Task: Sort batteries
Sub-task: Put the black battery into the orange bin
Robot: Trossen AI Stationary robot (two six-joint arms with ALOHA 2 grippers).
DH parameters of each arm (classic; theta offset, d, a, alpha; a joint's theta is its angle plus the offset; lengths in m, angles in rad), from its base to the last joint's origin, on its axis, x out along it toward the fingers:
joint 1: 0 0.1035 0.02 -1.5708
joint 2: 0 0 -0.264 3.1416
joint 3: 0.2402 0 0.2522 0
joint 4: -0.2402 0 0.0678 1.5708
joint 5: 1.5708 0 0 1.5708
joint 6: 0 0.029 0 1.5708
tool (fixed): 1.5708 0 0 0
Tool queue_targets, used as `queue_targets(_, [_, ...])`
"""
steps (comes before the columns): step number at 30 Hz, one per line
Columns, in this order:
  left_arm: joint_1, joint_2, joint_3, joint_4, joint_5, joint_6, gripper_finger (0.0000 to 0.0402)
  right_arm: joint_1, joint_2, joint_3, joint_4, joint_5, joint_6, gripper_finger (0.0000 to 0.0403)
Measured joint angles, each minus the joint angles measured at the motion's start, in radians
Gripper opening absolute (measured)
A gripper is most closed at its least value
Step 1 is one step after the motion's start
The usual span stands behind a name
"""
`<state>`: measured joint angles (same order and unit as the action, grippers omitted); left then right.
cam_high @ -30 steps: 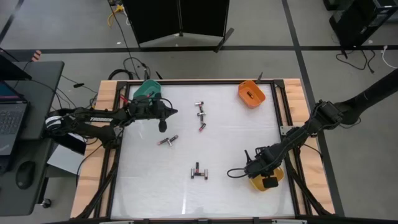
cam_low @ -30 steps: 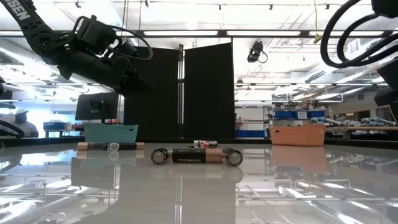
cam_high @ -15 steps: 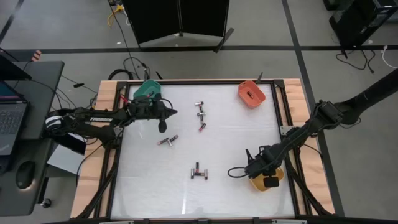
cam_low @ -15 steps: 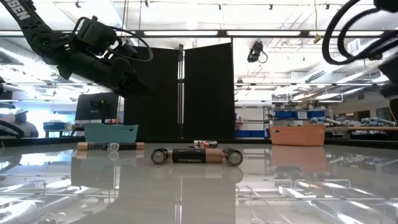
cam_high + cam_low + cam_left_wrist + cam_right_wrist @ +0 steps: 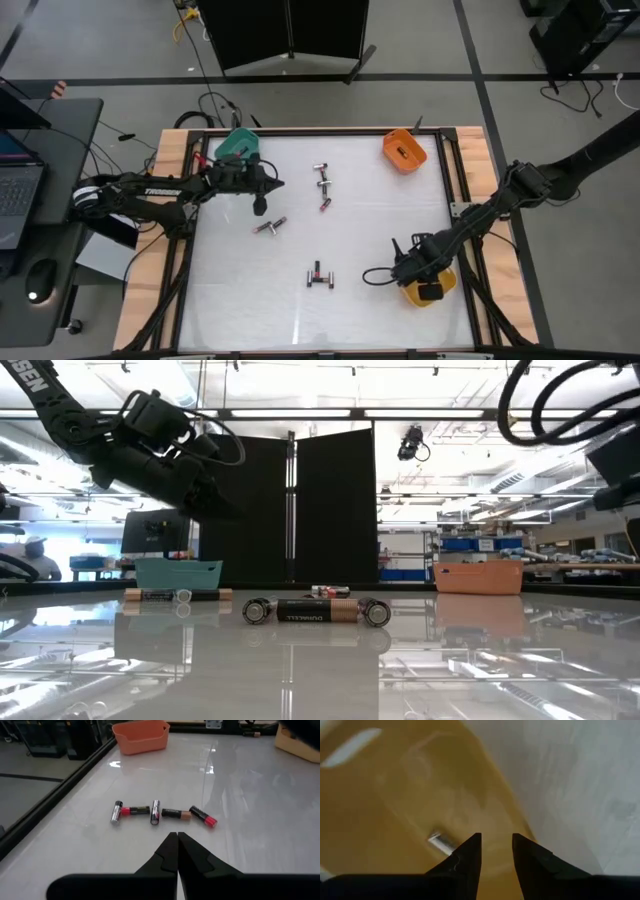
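Batteries lie loose on the white table: a row (image 5: pixel 322 186) toward the far side, three (image 5: pixel 268 226) left of centre, and a group (image 5: pixel 318 275) nearer me, which the low view shows as a black-and-copper cell (image 5: pixel 301 611) between two others seen end-on. My left gripper (image 5: pixel 277 182) is shut and hovers beside the teal bin (image 5: pixel 238 145). It points at the row of batteries (image 5: pixel 155 812) without touching them. My right gripper (image 5: pixel 496 845) is open and hangs over the yellow bin (image 5: pixel 411 294), where a silvery battery (image 5: pixel 441 843) lies on the floor.
An orange bin (image 5: pixel 404 151) stands at the far right corner, and it also shows in the low view (image 5: pixel 478 575). The teal bin (image 5: pixel 178 572) sits at the far left. A dark frame (image 5: pixel 455 180) borders the table. A laptop and mouse lie on a desk to the left.
My right arm has shifted a little over the yellow bin, and in the low view it shows higher and farther into the picture. The batteries lie where they were.
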<state>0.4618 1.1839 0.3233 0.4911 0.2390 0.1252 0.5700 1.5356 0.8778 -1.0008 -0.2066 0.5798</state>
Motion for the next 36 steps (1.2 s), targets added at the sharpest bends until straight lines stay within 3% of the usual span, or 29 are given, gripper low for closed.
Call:
queue_targets(5, [-0.007, 0.000, 0.000, -0.006, 0.001, 0.000, 0.0010, -0.011, 0.001, 0.056, -0.041, 0.003, 0.027, 0.0113])
queue_targets(8, [-0.028, 0.000, 0.000, -0.005, 0.002, 0.000, 0.0010, -0.010, 0.001, 0.141, -0.152, 0.047, 0.029, 0.0101])
queue_targets(12, [-0.064, 0.000, 0.000, -0.005, 0.001, 0.000, 0.0010, -0.018, 0.001, 0.277, -0.307, 0.148, 0.062, 0.0061])
queue_targets(15, [-0.097, 0.000, 0.000, -0.005, -0.015, 0.001, 0.0010, -0.037, -0.001, 0.339, -0.313, 0.206, 0.084, 0.0020])
queue_targets(19, [-0.139, 0.000, 0.000, -0.005, -0.057, 0.001, 0.0010, -0.088, 0.000, 0.309, -0.123, 0.252, 0.027, 0.0015])
queue_targets(23, [-0.179, 0.000, 0.000, -0.005, -0.085, -0.005, 0.0010, -0.160, 0.000, 0.226, 0.201, 0.244, -0.073, 0.0026])
queue_targets(28, [-0.226, 0.000, 0.000, -0.032, -0.086, -0.048, 0.0010, -0.243, 0.000, 0.129, 0.554, 0.235, -0.193, 0.0010])
queue_targets(31, [-0.247, 0.000, 0.007, -0.086, -0.092, -0.051, 0.0010, -0.295, 0.000, 0.087, 0.690, 0.233, -0.249, 0.0012])
queue_targets(36, [-0.254, 0.000, 0.011, -0.126, -0.195, -0.063, 0.0010, -0.394, 0.000, 0.075, 0.750, 0.210, -0.318, 0.0038])
